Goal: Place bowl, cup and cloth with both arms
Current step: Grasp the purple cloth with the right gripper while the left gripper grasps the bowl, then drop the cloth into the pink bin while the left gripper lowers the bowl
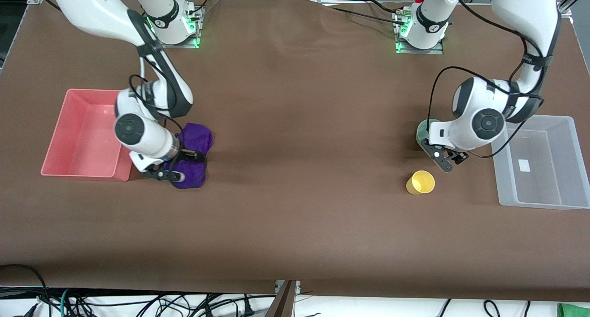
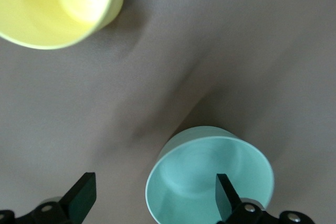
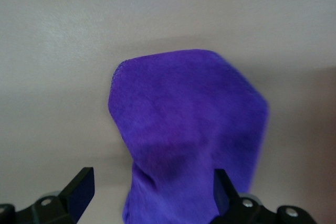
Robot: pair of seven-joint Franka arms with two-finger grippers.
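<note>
Two grippers, both spread wide: your left gripper (image 1: 446,159) straddles the bowl's (image 1: 423,132) rim near the table's left-arm edge, cup (image 1: 420,182) nearer the front edge; your right gripper (image 1: 177,166) hangs over the cloth (image 1: 196,139) beside the pink tray (image 1: 55,151).

I see wide bare table (image 1: 304,123) between my arms. Near the red bin (image 1: 83,137), the cloth (image 1: 196,139) crowds my right gripper (image 1: 177,167). The cup (image 1: 420,182) sits near my left gripper (image 1: 445,158), beside the clear bin (image 1: 539,165).
</note>
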